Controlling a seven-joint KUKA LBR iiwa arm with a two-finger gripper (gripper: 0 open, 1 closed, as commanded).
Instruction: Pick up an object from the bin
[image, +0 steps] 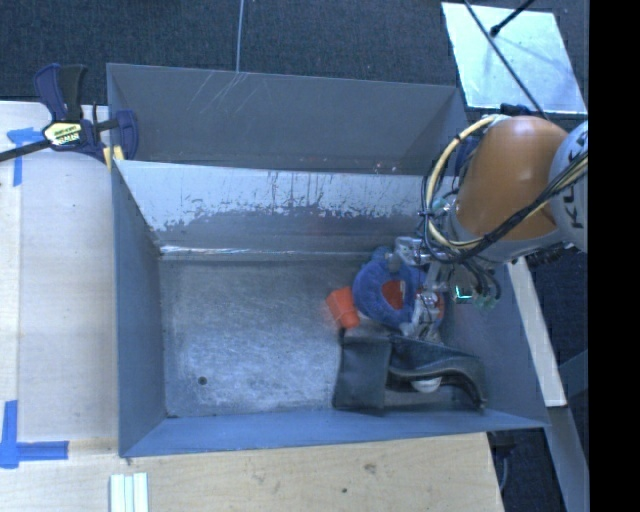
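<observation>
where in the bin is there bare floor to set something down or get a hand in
The bin floor is bare from the left wall to the orange piece, back wall to front. The right is crowded: the tool sits at a blue crumpled thing, with a black folded thing and a dark curved thing along the front wall.

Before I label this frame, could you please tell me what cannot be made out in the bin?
- Blue crumpled thing, camera view: its right side is hidden behind the gripper.
- Small orange thing, camera view: its right end is covered by the blue crumpled thing, and its kind is unclear.
- Black heap by the near wall, camera view: too dark to tell how many things it holds.
</observation>
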